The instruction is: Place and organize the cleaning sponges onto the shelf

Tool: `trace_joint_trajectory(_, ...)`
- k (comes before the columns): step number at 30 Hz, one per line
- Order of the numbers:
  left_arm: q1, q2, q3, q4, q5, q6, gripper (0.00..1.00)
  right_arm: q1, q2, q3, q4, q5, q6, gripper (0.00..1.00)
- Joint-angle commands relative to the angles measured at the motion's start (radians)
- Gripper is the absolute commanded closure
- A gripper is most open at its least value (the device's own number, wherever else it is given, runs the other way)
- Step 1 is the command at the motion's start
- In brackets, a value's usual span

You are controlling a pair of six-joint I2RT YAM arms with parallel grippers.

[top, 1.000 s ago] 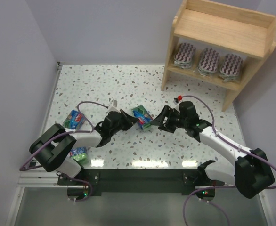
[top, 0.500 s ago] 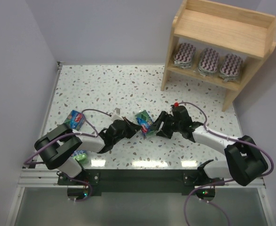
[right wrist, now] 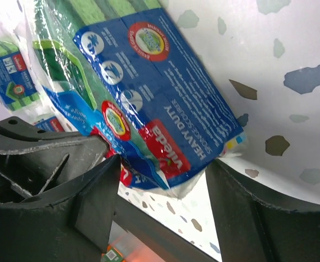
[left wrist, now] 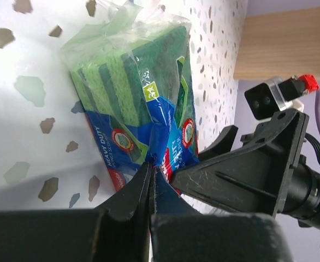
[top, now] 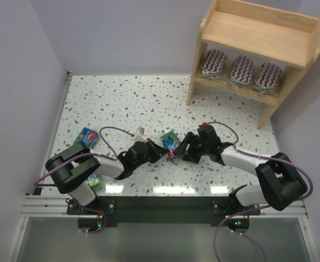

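A green sponge pack [top: 171,143] with a blue-and-red label is held at mid-table between both grippers. My left gripper [top: 156,152] is shut, pinching the pack's wrapper [left wrist: 154,155] at its label end. My right gripper [top: 185,151] is open, its fingers [right wrist: 97,199] standing on either side of the pack's lower end [right wrist: 154,117]. Two more green packs lie at the left, one [top: 87,136] farther back and one [top: 93,180] near the left arm base. Three maroon-and-white zigzag oval packs [top: 242,70] sit on the lower tier of the wooden shelf [top: 258,38].
The shelf stands at the far right of the speckled table [top: 122,98], its top tier bare. Purple walls close in the left and back sides. The left arm [top: 78,169] lies low along the near left.
The two grippers have closed in on each other. The right gripper came down until its fingers straddle the pack. The pack has tipped up and shifted slightly nearer in the left gripper's pinch.
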Motion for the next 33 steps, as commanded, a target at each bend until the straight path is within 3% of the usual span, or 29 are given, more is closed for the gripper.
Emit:
trace_joint_trajectory(1,-0.032,0.034,-0.011,0.063,0.098,0.054,1.0,0.003,-0.008,0.037,-0.011,0.042,-0.022,0.34)
trace_joint_trajectory(11,-0.114,0.05,-0.057,0.112,0.118,0.034,1.0,-0.017,-0.053,0.033,-0.057,0.091,-0.016,0.35)
trace_joint_trajectory(18,-0.124,0.021,-0.078,0.097,0.116,0.025,1.0,-0.038,-0.103,0.034,-0.089,0.134,-0.016,0.44)
trace_joint_trajectory(27,-0.133,0.047,-0.081,0.121,0.119,0.011,1.0,-0.04,-0.022,0.011,-0.019,0.107,-0.006,0.49)
trace_joint_trajectory(30,-0.133,0.063,-0.077,0.134,0.121,0.008,1.0,-0.04,0.016,-0.007,0.044,0.076,-0.001,0.6)
trace_joint_trajectory(33,-0.133,0.044,-0.086,0.137,0.106,0.012,1.0,-0.04,0.018,-0.018,0.053,0.064,0.002,0.78)
